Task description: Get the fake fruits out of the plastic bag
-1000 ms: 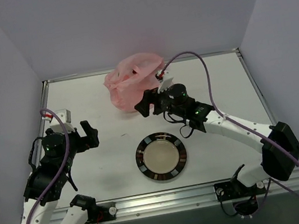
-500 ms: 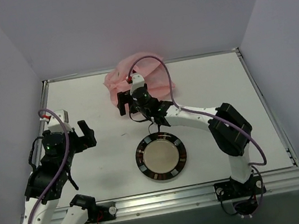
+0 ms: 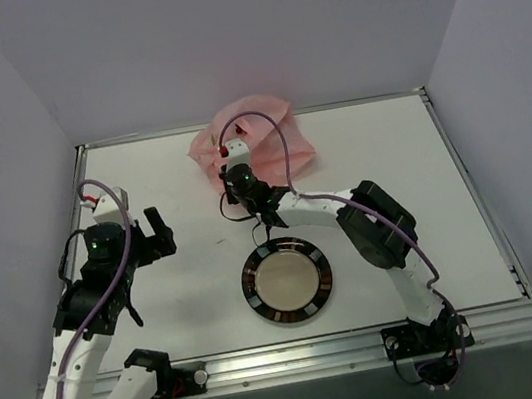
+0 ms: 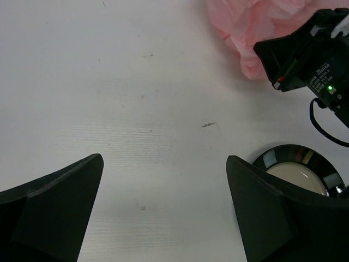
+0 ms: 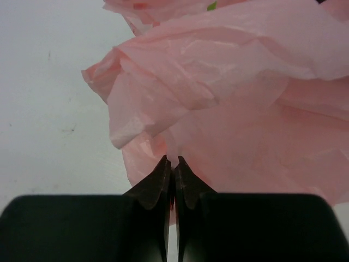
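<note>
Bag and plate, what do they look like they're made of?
Bag: probably thin plastic film. It is translucent pink with a slight sheen and is crumpled into sharp folds. Plate: hard and glossy, possibly glazed ceramic or melamine; I can't tell which. The dark rim catches reflections and the centre is a duller cream.

There is one pink plastic bag [image 3: 268,148] and one round plate [image 3: 251,281] with a dark rim, both on one table [image 3: 388,140]. There are two robot arms, a left arm [image 3: 86,309] and a right arm [image 3: 323,208]. That makes two grippers, the left gripper [image 4: 163,164] and the right gripper [image 5: 173,161], with two fingers each, four in all. There are two purple cables [image 3: 282,141], one per arm. The fruits cannot be counted: only one green speck [image 5: 211,6] and a dark red piece show at the bag.
</note>
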{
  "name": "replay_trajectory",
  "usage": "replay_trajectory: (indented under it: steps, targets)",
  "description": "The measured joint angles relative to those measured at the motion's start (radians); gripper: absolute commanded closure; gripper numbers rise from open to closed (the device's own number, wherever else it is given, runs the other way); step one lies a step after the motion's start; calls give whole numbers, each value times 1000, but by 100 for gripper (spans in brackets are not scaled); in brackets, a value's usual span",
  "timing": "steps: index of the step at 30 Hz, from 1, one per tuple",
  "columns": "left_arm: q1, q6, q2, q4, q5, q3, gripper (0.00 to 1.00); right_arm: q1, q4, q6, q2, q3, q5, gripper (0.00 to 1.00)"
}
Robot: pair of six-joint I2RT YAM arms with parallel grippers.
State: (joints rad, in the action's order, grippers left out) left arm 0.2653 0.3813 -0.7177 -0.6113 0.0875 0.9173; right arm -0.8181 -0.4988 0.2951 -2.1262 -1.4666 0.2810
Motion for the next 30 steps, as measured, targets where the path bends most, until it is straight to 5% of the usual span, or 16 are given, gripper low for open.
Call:
replay_trajectory:
  steps: [9, 15, 20, 30]
  targets:
    - [-1, 77, -219, 105, -122, 8, 6, 74, -37, -35, 368, 431, -85, 100]
    - [224, 68, -422, 177, -65, 126, 6, 240, -66, -8, 570, 603, -194, 100]
    - [394, -64, -586, 222, -14, 323, 6, 310, -47, 17, 604, 645, -271, 100]
    - [425, -337, -956, 227, 20, 657, 6, 380, -36, 61, 691, 716, -375, 100]
